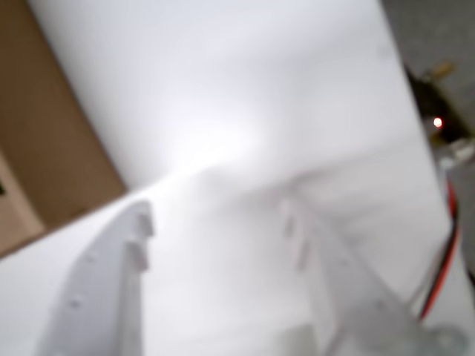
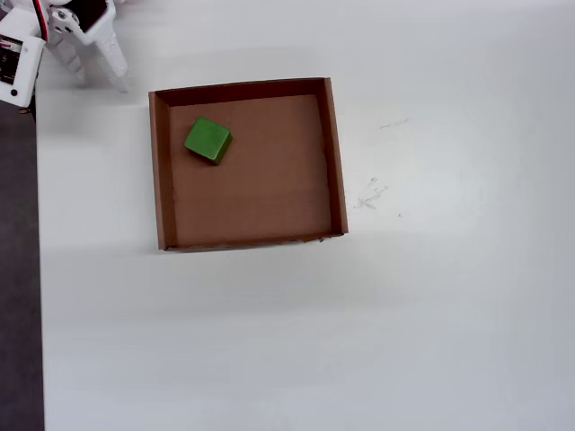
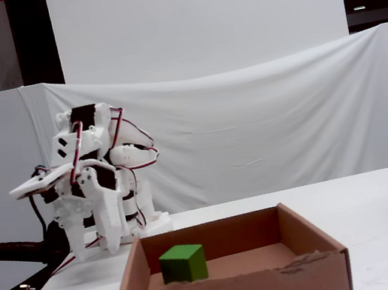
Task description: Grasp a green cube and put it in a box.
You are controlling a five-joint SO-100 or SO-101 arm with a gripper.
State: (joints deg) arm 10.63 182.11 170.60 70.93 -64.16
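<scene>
One green cube [image 2: 207, 140] is sitting inside the box [image 2: 334, 153], near its upper-left corner in the overhead view, so you're looking at a finished placement. Fingers [image 1: 215, 222] are hanging spread and empty over the bare surface [image 2: 449, 314], clear of the box.

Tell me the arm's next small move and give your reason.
Probably none beyond holding at rest. The green cube already lies inside the box, near its upper-left corner in the overhead view. The gripper is open, empty and folded back outside that corner, over the bare white table. Nothing appears left to carry.
</scene>
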